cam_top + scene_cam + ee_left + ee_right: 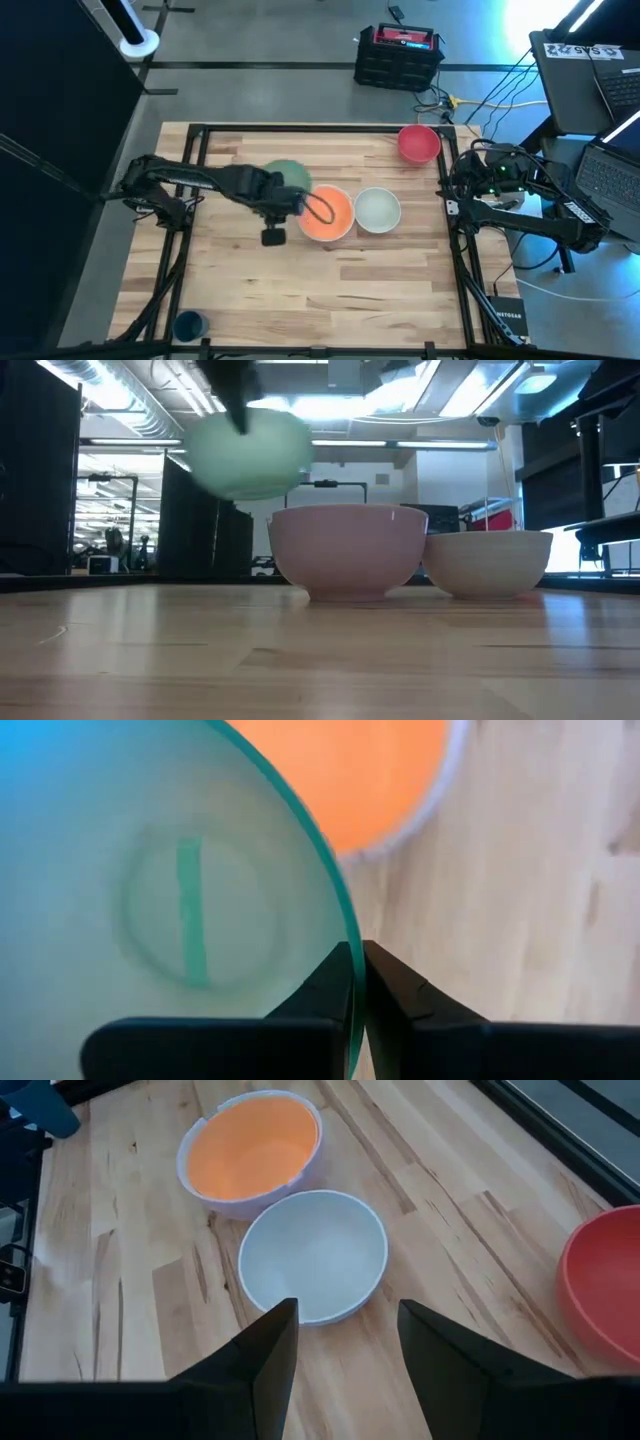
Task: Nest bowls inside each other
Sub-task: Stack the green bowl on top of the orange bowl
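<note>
My left gripper [308,203] is shut on a green bowl [285,172], which is lifted above the table [250,455] just left of an orange bowl [327,213]. The orange bowl [252,1150] sits inside a larger white bowl [196,1184] at the table's middle. A pale grey-white bowl [378,210] rests on its base right beside them. A red bowl [419,142] stands at the far right. My right gripper [345,1340] waits open at the right edge, well to the right of the pale bowl. My left gripper pinches the green bowl's rim [350,945], one finger [325,990] inside the bowl and one [400,995] outside. The fingers come from above, pointing steeply down. The bowl is lifted clear of the table, hanging tilted beside the fingers.
A blue cup [188,325] stands near the front left corner. A black frame [300,127] borders the wooden table. Bare wood stretches across the near half [320,290].
</note>
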